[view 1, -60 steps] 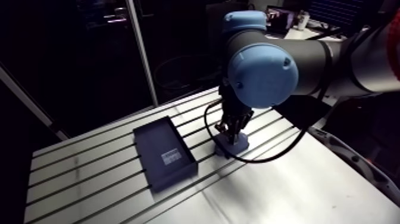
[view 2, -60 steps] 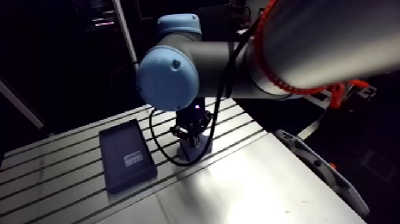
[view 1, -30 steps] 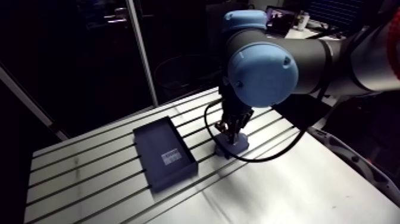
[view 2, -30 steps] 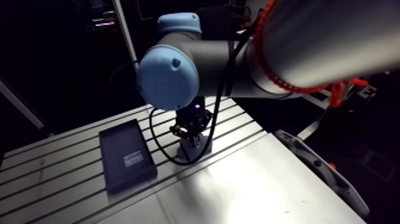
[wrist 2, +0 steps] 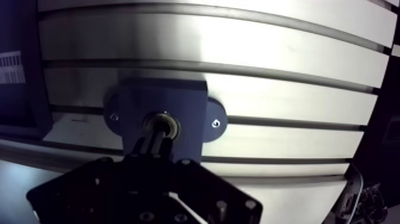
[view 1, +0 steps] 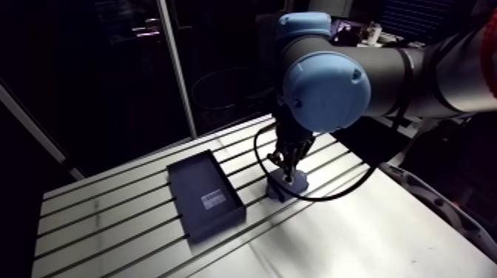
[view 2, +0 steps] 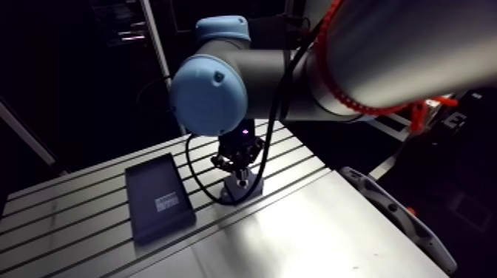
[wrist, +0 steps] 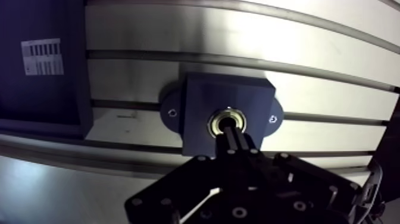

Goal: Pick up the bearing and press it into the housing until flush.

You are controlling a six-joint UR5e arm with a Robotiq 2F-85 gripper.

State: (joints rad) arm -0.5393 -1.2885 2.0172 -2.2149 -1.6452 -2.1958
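Observation:
In the wrist view a dark housing block (wrist: 202, 101) with two mounting ears sits on the slotted table. The metal bearing (wrist: 241, 121) lies in its centre bore, its ring showing around my fingertips. My gripper (wrist: 228, 132) is shut, both fingers together, with their tips down on the bearing's middle. In the arm view the gripper (view 1: 287, 168) stands upright over the housing (view 1: 285, 188). How deep the bearing sits I cannot tell.
A dark flat tray (view 1: 205, 194) with a white label (wrist: 41, 56) lies on the table (wrist: 178, 36) beside the housing, a short gap apart. Smooth plate (view 1: 355, 236) runs along the near side.
The arm view has shifted slightly, so the camera moved. The gripper stays shut over the housing, perhaps a touch higher. Tray and housing have not moved.

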